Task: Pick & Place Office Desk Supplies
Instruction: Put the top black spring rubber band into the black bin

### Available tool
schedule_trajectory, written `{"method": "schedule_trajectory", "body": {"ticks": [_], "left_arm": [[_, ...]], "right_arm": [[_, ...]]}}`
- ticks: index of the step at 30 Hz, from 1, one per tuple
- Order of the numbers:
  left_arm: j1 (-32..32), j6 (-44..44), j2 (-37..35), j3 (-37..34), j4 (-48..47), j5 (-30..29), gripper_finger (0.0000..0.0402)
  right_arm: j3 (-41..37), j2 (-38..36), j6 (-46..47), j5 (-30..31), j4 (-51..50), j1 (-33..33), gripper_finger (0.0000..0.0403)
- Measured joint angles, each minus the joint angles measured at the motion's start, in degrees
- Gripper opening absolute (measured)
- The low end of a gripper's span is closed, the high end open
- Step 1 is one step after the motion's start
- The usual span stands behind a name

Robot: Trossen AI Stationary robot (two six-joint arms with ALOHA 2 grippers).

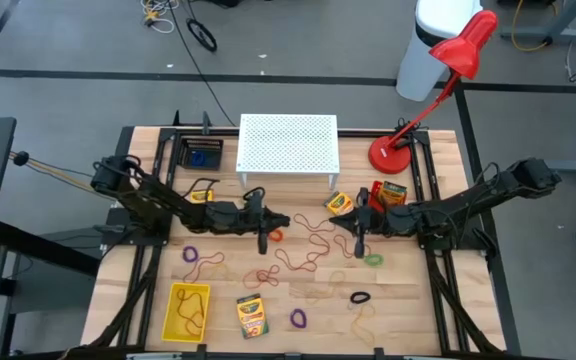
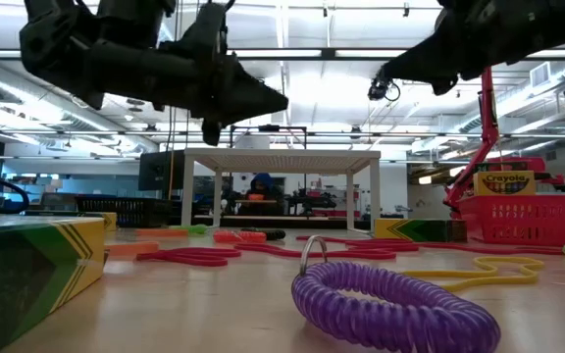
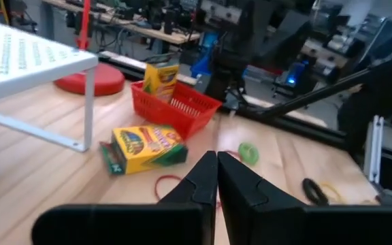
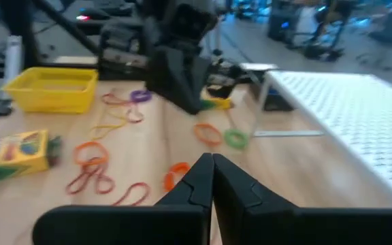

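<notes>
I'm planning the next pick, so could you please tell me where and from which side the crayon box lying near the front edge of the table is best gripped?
Grip the yellow-and-green cardboard crayon box across its two long side edges, coming straight down from above. It lies flat on the wooden table with bare wood along both long sides, so fingers fit there; the yellow plastic tray and the purple coiled loop sit clear of it.
</notes>
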Motion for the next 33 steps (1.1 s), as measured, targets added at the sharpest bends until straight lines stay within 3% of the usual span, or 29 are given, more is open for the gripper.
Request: {"method": "schedule_trajectory", "body": {"ticks": [4, 10, 18, 25, 33], "left_arm": [[0.04, -0.35, 0.52, 1.34, -0.92, -0.87, 0.0013], [0.07, -1.37, 0.55, 2.58, -2.71, -4.57, 0.0012], [-0.06, -2.88, 0.55, 2.6, -4.84, -3.93, 0.0018], [-0.04, 0.57, 0.55, 4.7, -4.4, 1.13, 0.001], [-0.09, 5.22, 0.55, 10.59, -14.96, 0.99, 0.0005]], "right_arm": [[0.02, 0.0, 0.0, 3.0, 0.03, 0.0, 0.0014], [0.02, 0.02, 0.06, 2.37, -0.52, 0.0, 0.0014], [0.02, 0.02, -0.1, 1.2, -0.36, 0.0, 0.0014], [0.02, 0.02, -0.01, 1.16, -0.39, 0.0, 0.0014], [0.02, 0.02, 0.03, 1.17, -0.42, 0.0, 0.0014]]}}
